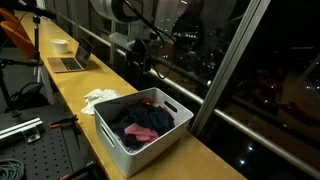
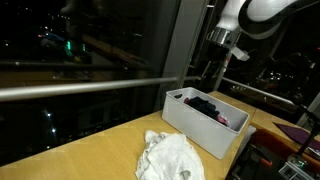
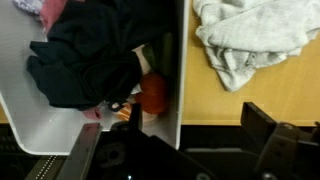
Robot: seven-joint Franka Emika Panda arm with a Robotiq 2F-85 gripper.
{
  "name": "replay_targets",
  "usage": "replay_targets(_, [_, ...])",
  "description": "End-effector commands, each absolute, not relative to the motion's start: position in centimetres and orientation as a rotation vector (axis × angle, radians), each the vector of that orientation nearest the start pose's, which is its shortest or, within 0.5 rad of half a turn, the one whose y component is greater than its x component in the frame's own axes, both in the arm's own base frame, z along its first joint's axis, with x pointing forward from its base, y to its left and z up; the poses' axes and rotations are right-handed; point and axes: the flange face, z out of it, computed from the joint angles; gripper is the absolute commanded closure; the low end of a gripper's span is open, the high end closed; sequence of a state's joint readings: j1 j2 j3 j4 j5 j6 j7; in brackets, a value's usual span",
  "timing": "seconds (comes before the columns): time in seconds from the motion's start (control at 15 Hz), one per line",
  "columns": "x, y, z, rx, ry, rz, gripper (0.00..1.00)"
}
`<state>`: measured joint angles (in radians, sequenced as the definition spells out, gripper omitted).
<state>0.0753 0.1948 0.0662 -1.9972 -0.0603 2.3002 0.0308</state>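
**Open gripper hangs over the clothes bin**

The gripper (image 1: 140,62) hangs above the white bin (image 1: 125,142), over the end nearest the window, with clear air between it and the heap inside. Its fingers (image 3: 272,140) stand wide apart with nothing between them. Only the wrist view shows this plainly, with one finger to each side of the bin's long wall. The bin sits on the wooden table (image 1: 205,158) and holds a heap of clothes (image 1: 145,122), mostly dark. An exterior view shows pink and blue among them. From the wrist, a small orange thing (image 3: 152,92) shows against the inside of the bin's wall, at the edge of the dark cloth. One exterior view picks it out. A crumpled white towel (image 2: 172,158) lies on the table just beside the bin, and I cannot tell whether it touches the wall. Well beyond the bin an open laptop (image 1: 70,60) stands on the same table, caught in an exterior view only
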Motion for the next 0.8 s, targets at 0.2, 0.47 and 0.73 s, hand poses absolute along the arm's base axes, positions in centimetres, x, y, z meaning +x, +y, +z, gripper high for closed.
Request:
replay_targets(0.2, [62.4,2.8,28.8,-3.18,-0.187,-0.117,0.0])
replay_targets(0.47, [62.6,-0.7,25.2,-3.224,-0.135,-0.08,0.0])
replay_targets(0.73, [63.1,-4.1,23.8,-3.284,-0.109,-0.038,0.0])
